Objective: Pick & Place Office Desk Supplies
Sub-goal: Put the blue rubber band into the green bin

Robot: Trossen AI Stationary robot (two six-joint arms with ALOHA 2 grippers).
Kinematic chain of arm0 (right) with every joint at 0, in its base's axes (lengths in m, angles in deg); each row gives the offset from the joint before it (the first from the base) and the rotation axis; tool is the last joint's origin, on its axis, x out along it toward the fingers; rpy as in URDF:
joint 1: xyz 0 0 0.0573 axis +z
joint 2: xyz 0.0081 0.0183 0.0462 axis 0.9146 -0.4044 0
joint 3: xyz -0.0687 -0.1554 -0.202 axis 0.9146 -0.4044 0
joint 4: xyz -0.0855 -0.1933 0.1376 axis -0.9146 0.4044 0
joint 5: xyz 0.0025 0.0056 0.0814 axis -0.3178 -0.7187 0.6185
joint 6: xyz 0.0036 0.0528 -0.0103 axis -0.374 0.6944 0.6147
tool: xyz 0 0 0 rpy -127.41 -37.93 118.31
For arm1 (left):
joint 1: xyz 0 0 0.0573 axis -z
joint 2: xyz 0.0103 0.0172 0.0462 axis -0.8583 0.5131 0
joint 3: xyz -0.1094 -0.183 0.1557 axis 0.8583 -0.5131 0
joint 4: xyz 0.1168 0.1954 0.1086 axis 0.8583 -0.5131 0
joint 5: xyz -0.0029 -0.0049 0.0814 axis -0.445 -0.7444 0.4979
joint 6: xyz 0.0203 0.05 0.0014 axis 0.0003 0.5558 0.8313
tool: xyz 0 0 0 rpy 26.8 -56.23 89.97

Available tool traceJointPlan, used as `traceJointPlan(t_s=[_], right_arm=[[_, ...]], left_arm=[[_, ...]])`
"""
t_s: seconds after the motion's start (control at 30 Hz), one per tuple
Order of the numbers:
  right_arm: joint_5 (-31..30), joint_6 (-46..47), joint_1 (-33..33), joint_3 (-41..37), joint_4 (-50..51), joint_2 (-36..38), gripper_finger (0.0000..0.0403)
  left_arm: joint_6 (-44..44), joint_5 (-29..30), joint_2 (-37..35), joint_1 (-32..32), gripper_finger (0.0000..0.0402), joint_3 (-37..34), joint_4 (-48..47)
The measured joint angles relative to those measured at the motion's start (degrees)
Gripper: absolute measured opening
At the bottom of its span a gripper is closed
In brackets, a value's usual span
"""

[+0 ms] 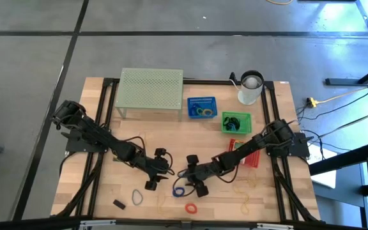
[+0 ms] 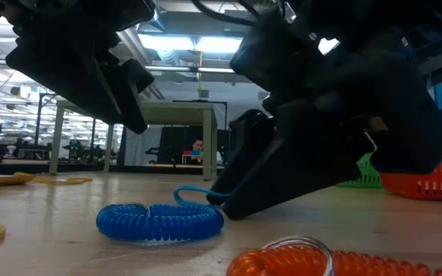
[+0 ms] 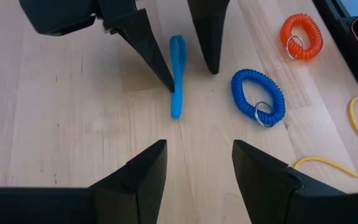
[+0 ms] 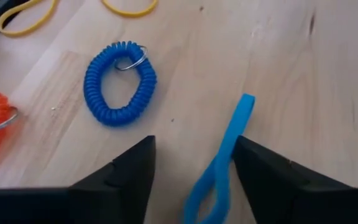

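So the right claw [image 1: 192, 183] is down on the worktop [image 1: 280, 198] near the middle, jaws open around a thin blue rubber band [image 3: 177, 74], one finger touching it but not clamped yet as far as I can tell. The left claw [image 1: 156, 172] hovers just to its left, also open and holding nothing. Progress-wise, I'd say it's early to midway: the blue basket [image 1: 202, 107] and the green basket [image 1: 236, 122] at the far side already have some stuff in them, and there's a red basket [image 1: 250, 158] on the right. But plenty is loose near the front edge: a blue coil keyring [image 4: 119, 83] right beside the right claw, an orange coil keyring [image 3: 301, 36] a bit nearer, a few yellow rubber bands [image 1: 246, 205], a grey-ish loop [image 1: 137, 197] and a small black clip [image 1: 119, 204] toward the near left. Lots left to sort.
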State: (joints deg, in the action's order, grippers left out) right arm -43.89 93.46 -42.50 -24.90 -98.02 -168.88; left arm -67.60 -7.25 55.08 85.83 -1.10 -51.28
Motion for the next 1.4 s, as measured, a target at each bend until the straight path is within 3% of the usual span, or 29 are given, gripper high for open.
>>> traceJointPlan(t_s=[0.13, 0.37, 0.43, 0.53, 0.7, 0.83, 1.0, 1.13, 1.27, 1.4], right_arm=[[0.28, 0.98, -0.1, -0.07, 0.02, -0.03, 0.0157], [0.44, 0.95, -0.57, -0.13, 0.0, 0.0, 0.0027], [0.65, 0.45, -0.8, -0.15, 0.51, 0.68, 0.001], [-1.05, -1.32, -0.99, -0.38, 5.1, 3.38, 0.002], [-11.75, -3.42, -1.12, -0.71, 16.54, 13.01, 0.001], [-19.07, 1.39, -1.04, -0.58, 21.41, 21.35, 0.0008], [-26.71, 5.06, -1.06, -0.39, 18.05, 30.77, 0.0007], [-31.22, 1.38, -0.93, -0.39, 10.33, 35.82, 0.0005], [-30.94, -6.61, -0.86, -0.35, -1.88, 37.43, 0.0005], [-25.79, -13.51, -0.89, -0.31, -9.77, 37.45, 0.0005]], left_arm=[[0.01, 0.0, 0.0, 0.0, 0.0177, 0.0, 0.0], [0.1, 0.01, 0.0, 0.0, 0.0177, 0.0, 0.0], [0.12, 0.0, 0.0, 0.0, 0.0177, 0.0, 0.0], [0.12, 0.02, -0.04, -0.06, 0.0177, 0.0, 0.04], [0.14, 0.29, -0.84, -0.86, 0.017, 0.0, 0.67], [0.82, 1.44, -2.02, -1.92, 0.016, 0.04, 2.62], [4.27, 5.38, -4.81, -3.27, 0.0148, 0.04, 5.13], [6.85, 8.84, -7.42, -3.99, 0.0142, 0.02, 8.33], [10.96, 11.04, -10.02, -4.68, 0.014, 0.02, 12.59], [13.3, 11.2, -12.73, -5.21, 0.0139, 0.02, 13.82]])
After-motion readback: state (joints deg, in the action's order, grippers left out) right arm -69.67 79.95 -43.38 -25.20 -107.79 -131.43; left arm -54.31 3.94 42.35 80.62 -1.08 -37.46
